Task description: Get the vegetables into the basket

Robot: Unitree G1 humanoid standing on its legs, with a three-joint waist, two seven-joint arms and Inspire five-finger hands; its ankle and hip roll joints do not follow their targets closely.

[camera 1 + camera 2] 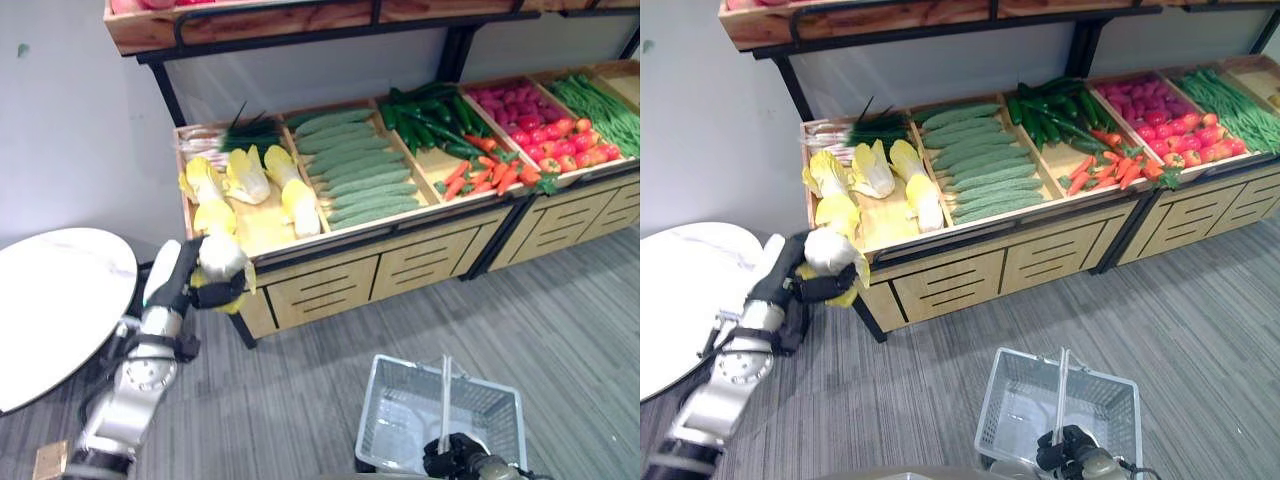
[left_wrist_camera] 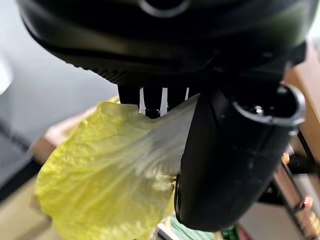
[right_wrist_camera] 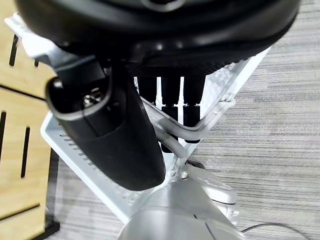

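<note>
The left robot hand [image 1: 205, 285] is clenched around a cabbage [image 1: 222, 262], holding it in the air just in front of the stand's [image 1: 330, 270] left corner. More cabbages [image 1: 248, 180] lie in the stand's left bin, with cucumbers [image 1: 355, 170] and carrots [image 1: 490, 172] in the bins to the right. The right robot hand [image 1: 455, 457] grips the handle [image 3: 172, 127] of the white plastic basket [image 1: 400, 415], which hangs over the grey floor [image 1: 560, 320]. A round white table [image 1: 50, 300] stands at the left.
</note>
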